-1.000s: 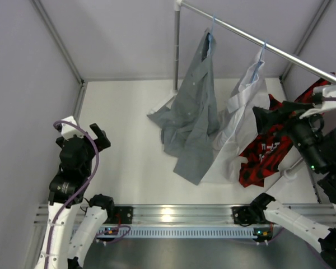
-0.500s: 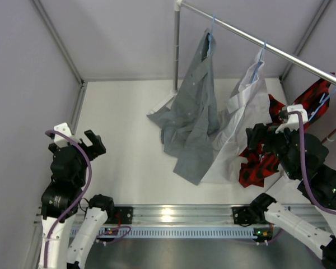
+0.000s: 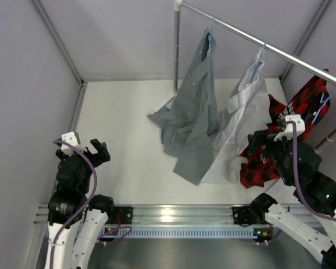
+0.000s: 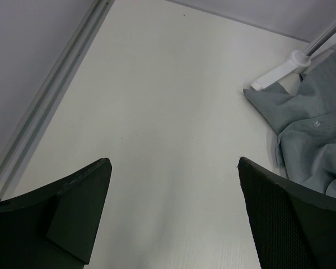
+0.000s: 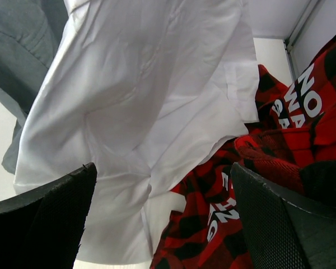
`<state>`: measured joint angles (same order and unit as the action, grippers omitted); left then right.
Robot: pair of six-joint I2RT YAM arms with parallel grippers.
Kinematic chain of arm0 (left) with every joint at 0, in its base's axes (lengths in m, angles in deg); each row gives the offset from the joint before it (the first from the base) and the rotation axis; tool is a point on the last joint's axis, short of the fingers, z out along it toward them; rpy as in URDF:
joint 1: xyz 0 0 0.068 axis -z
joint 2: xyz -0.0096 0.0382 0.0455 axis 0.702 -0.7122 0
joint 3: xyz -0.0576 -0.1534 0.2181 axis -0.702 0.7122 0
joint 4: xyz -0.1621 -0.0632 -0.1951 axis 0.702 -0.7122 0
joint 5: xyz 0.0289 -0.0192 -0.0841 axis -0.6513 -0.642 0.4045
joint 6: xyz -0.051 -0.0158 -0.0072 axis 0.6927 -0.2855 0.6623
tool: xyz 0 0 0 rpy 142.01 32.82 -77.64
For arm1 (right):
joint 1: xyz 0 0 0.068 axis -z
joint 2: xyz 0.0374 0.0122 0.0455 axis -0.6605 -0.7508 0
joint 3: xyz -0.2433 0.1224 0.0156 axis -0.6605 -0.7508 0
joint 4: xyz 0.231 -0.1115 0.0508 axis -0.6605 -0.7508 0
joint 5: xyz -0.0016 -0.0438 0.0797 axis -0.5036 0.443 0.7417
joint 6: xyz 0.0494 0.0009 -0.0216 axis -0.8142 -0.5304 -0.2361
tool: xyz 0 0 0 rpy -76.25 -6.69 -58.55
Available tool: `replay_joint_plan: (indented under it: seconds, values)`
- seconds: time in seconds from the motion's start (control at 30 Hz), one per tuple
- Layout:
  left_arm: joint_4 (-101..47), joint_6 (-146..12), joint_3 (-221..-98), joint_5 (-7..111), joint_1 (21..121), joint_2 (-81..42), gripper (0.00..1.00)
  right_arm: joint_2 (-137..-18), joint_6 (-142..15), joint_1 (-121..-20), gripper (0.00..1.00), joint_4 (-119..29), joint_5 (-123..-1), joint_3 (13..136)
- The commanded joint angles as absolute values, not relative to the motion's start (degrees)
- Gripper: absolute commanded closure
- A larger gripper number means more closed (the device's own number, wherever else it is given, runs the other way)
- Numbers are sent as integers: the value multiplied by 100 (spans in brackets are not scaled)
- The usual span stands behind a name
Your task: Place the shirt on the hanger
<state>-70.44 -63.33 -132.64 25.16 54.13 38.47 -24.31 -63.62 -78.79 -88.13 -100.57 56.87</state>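
The grey shirt (image 3: 191, 115) hangs from the light-blue hanger (image 3: 211, 29) on the metal rail (image 3: 235, 31). Its lower part rests crumpled on the white table. The hanger's frame is hidden inside the collar. My left gripper (image 3: 87, 145) is open and empty, at the near left, well apart from the shirt. In the left wrist view the gripper (image 4: 173, 161) frames bare table, with the shirt's hem (image 4: 313, 134) at the right. My right gripper (image 3: 267, 138) is open and empty. In the right wrist view it (image 5: 163, 166) faces the white shirt (image 5: 151, 84); the grey shirt (image 5: 19, 33) shows at the upper left.
A white shirt (image 3: 243, 109) and a red-and-black printed garment (image 3: 274, 151) hang on their own blue hangers further right on the rail. The rail's post (image 3: 176, 50) stands on a white foot (image 4: 280, 70) at the back. Grey walls close in left, back and right.
Both arms have drawn back toward their bases. The left gripper kept its height at the near left; the right gripper came down and inward from the right wall. Both stayed open. The red-and-black garment shifted; the grey and white shirts did not move.
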Motion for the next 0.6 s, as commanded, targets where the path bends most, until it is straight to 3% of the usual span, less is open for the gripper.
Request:
replay_joint_plan:
  seconds: [0.0,0.57]
  values:
    - [-6544,-6381,-13069,2708,5417,3850,2,-2289,-6288,-7939,0,-8331,-10314,5537]
    - [-6456,-6355,-12894,2769,5636,3946,2,-1876,-6411,-7939,1,-8084,-10244,4824]
